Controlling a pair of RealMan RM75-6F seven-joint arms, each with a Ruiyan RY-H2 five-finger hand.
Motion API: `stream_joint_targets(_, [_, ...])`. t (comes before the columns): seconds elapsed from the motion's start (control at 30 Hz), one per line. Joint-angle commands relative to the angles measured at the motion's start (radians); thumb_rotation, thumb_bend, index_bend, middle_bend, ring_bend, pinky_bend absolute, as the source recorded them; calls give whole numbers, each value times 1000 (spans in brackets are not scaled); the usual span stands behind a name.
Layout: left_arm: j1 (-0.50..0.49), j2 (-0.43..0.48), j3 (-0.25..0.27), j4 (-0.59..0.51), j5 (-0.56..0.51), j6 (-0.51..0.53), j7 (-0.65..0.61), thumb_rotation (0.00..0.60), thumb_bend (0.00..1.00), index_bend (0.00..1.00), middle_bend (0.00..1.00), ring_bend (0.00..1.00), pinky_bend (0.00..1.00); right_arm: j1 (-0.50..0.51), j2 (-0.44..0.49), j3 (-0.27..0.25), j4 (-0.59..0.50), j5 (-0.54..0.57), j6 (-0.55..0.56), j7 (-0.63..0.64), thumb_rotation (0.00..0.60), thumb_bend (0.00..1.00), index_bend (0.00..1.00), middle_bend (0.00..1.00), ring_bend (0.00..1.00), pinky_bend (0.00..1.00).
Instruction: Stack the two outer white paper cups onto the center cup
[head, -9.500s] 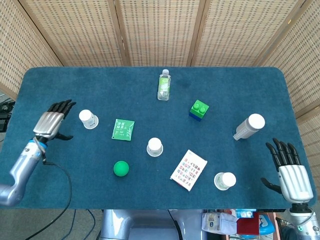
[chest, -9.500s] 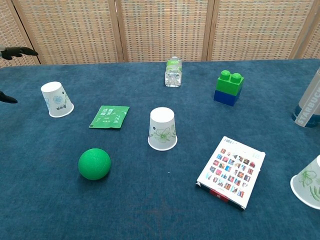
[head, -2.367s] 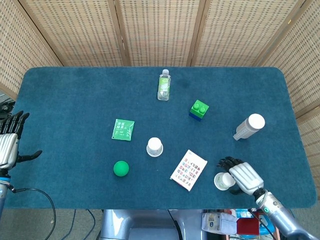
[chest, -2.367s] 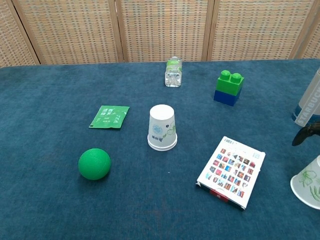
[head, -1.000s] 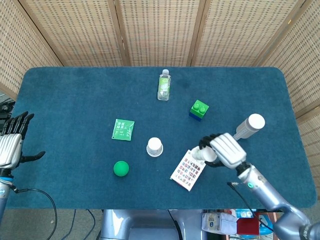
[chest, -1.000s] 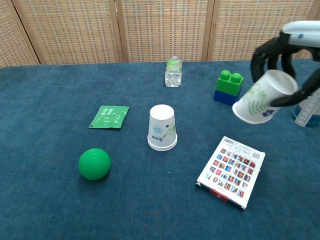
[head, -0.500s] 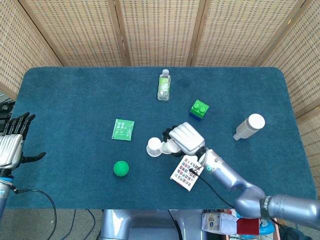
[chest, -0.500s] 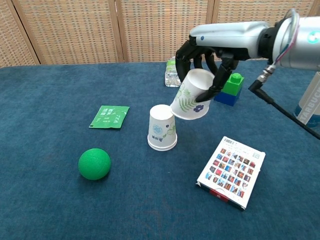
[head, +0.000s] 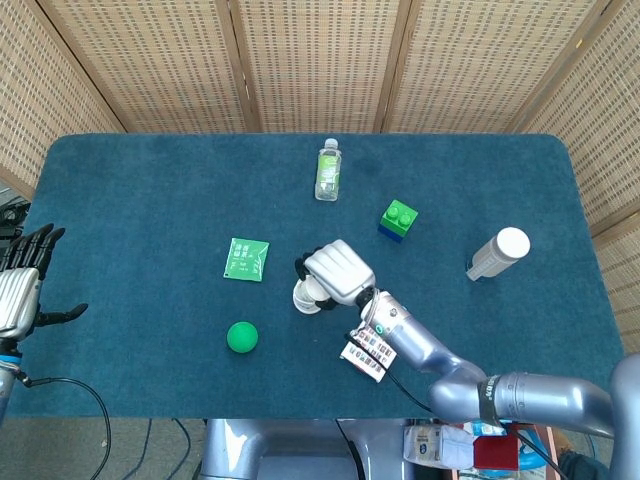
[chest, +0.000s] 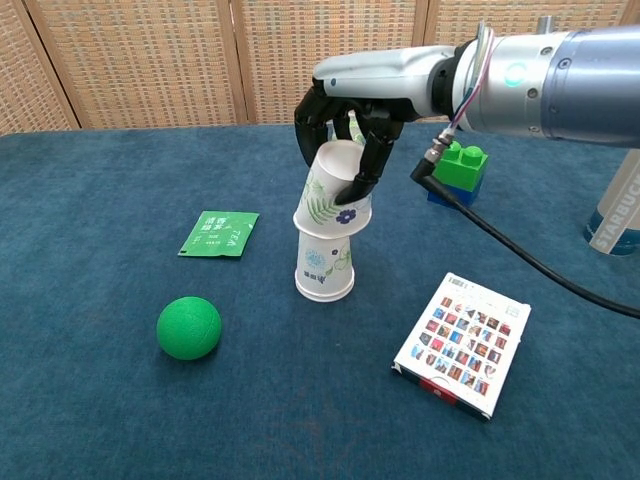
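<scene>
Blue felt is covering the table (chest: 90, 420), with woven rattan screens standing behind its far edge. Nearest, on the right, a card box (chest: 462, 343) printed with small coloured pictures is lying flat; in the head view the right arm is crossing over part of it. On the near left a green ball (chest: 188, 327) is sitting on the felt. At the far left edge of the head view the left hand (head: 20, 290) is hovering off the table's side, fingers spread and holding nothing.

At centre, the center cup (chest: 324, 271) is standing upside down on the table. The right hand (chest: 343, 125) is gripping a white paper cup (chest: 332, 195), also inverted and printed with green leaves, fingers wrapped around its upper part. That cup is tilting slightly and its rim is sitting over the top of the center cup, not pushed fully down. Two cups make up the lower stack.

Left of the stack a green sachet (chest: 219, 233) is lying flat. Farther back and to the right a green-on-blue toy block (chest: 457, 174) is standing, and a white-capped bottle (head: 497, 254) is standing near the right edge. Farthest, a small clear bottle (head: 328, 170) with a green label is lying behind the hand.
</scene>
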Motion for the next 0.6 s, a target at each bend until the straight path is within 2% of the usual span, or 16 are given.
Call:
stream_joint_targets(0.03, [0, 1, -1, 2, 0, -4, -6, 600, 98, 0, 0, 0, 0, 24, -15, -4, 6, 38, 11, -28, 600, 422, 511, 591, 515, 624])
stream_joint_targets(0.43, [3, 16, -6, 9, 3, -18, -53, 600, 97, 0, 0, 0, 0, 99, -48, -39, 28, 154, 34, -113, 600, 422, 511, 566, 515, 624])
stream_joint_targets(0.5, [4, 17, -7, 10, 4, -19, -56, 600, 97, 0, 0, 0, 0, 104, -48, -42, 25, 163, 38, -120, 600, 421, 491, 518, 498, 624])
stream_joint_targets(0.6, [5, 18, -7, 11, 7, -19, -61, 600, 97, 0, 0, 0, 0, 112, -46, -48, 22, 176, 42, -128, 600, 400, 431, 378, 380, 622])
